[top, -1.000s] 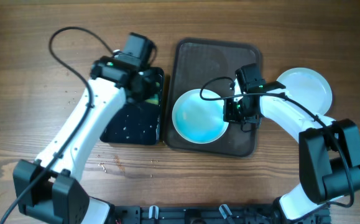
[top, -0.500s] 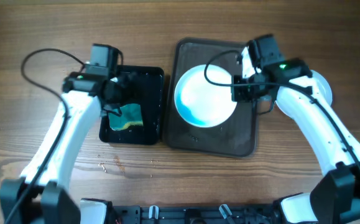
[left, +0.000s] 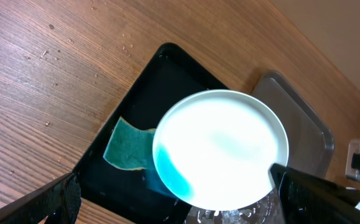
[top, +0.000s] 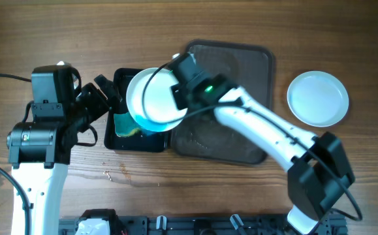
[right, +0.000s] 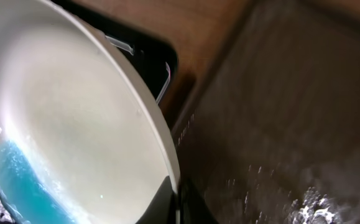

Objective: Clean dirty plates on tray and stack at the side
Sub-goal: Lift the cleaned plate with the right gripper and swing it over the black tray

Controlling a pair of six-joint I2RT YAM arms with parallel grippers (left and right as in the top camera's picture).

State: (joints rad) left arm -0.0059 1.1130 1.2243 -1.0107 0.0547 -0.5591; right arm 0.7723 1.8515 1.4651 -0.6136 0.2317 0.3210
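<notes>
My right gripper (top: 181, 96) is shut on the right rim of a white plate (top: 151, 98) and holds it tilted above the black tray (top: 119, 140). Blue liquid (left: 170, 177) pools along the plate's (left: 223, 146) low edge. In the right wrist view the fingers (right: 181, 202) pinch the plate's (right: 74, 118) rim. My left gripper (top: 108, 98) stands open just left of the plate, its fingers (left: 55, 199) wide apart with nothing between them. The brown tray (top: 231, 59) holds only water drops. A plain white plate (top: 318, 98) lies on the table to its right.
A teal and yellow sponge (top: 126, 124) lies in the black tray under the held plate, also visible as the sponge (left: 127, 147) in the left wrist view. Bare wooden table surrounds both trays. The right arm stretches across the brown tray (right: 291, 112).
The right arm lifted the plate off the brown tray and carried it left over the black tray. The left gripper opened, left the sponge in the black tray and pulled back left.
</notes>
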